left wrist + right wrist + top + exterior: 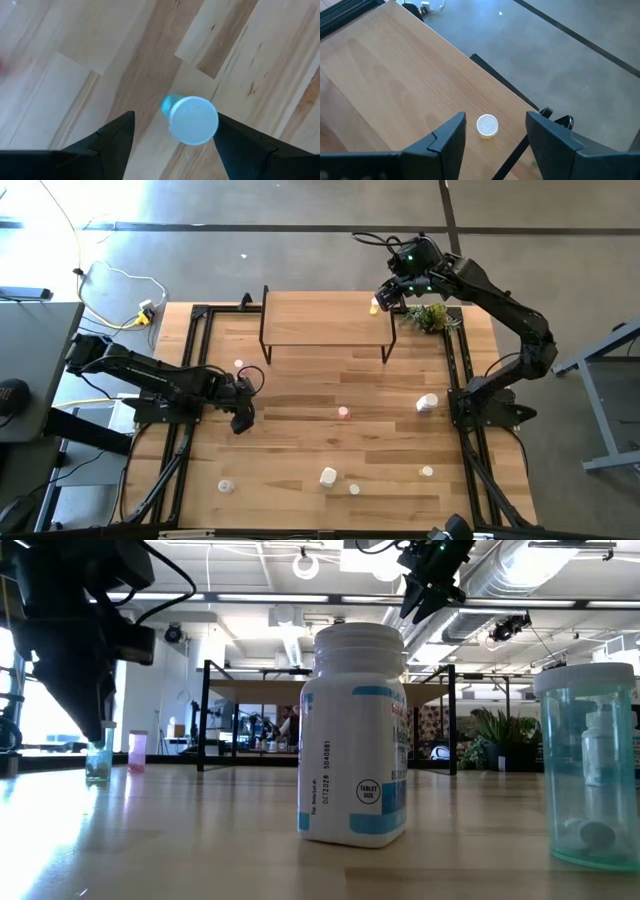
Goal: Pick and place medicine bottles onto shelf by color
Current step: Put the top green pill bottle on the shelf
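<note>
Open-plan lab/workshop: exposed ceiling ducts (560,580), concrete floor (250,250), loose cables (120,280), wood bench (330,450) w/ metal frame.

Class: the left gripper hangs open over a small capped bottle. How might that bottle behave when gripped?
The bottle is small and round, so probably light and apt to roll if knocked over. Its smooth plastic may slip between the left gripper fingers.

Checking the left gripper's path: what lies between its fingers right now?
The left wrist view shows a green-tinted bottle with a white cap, standing on the table between the open left gripper's fingers, untouched.
</note>
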Motion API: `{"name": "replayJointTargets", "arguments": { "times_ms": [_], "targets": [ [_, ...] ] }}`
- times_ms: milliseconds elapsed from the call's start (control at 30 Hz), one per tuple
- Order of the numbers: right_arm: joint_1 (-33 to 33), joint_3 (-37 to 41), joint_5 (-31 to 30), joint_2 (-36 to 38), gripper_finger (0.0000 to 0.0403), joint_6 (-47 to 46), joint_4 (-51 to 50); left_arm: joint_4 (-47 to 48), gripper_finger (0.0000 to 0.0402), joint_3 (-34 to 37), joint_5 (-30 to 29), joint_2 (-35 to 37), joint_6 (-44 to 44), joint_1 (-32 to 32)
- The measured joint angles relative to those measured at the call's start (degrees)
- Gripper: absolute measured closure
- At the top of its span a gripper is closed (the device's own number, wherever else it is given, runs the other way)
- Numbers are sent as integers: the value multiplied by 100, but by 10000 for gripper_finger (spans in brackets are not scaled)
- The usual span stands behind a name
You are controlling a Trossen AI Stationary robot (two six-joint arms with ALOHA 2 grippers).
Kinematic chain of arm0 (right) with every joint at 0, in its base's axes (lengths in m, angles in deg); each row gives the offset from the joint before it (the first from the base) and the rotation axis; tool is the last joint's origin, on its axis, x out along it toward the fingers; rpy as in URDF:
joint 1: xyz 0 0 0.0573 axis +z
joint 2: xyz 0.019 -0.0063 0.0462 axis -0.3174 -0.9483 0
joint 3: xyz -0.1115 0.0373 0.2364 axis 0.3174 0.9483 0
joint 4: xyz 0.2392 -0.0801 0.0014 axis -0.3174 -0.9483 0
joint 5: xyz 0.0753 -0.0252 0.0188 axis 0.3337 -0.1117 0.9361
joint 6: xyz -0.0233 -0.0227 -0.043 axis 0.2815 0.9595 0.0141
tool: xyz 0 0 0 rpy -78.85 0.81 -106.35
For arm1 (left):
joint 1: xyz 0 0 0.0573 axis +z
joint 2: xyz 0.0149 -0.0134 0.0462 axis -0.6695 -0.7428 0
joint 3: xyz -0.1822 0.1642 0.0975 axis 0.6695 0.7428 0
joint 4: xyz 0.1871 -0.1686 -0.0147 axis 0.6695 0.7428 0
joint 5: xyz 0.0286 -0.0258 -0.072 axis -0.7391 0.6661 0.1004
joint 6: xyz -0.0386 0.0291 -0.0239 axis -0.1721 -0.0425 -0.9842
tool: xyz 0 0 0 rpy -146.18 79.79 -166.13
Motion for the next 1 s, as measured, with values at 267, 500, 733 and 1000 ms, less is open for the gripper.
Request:
{"name": "replayJointTargets", "arguments": {
  "times_ms": [267, 500, 733, 1000],
  "targets": [
    [0, 2, -2, 0, 206, 0, 0, -312, 184, 2, -38, -6, 8, 0],
    [0, 2, 0, 0, 206, 0, 0, -251, 225, 2, -56, -6, 149, 0],
    [0, 1, 0, 0, 206, 0, 0, -251, 265, 1, -42, -6, 272, 0],
    [0, 2, 0, 0, 206, 0, 0, -332, 297, 0, 136, -6, 274, 0]
  ]
}}
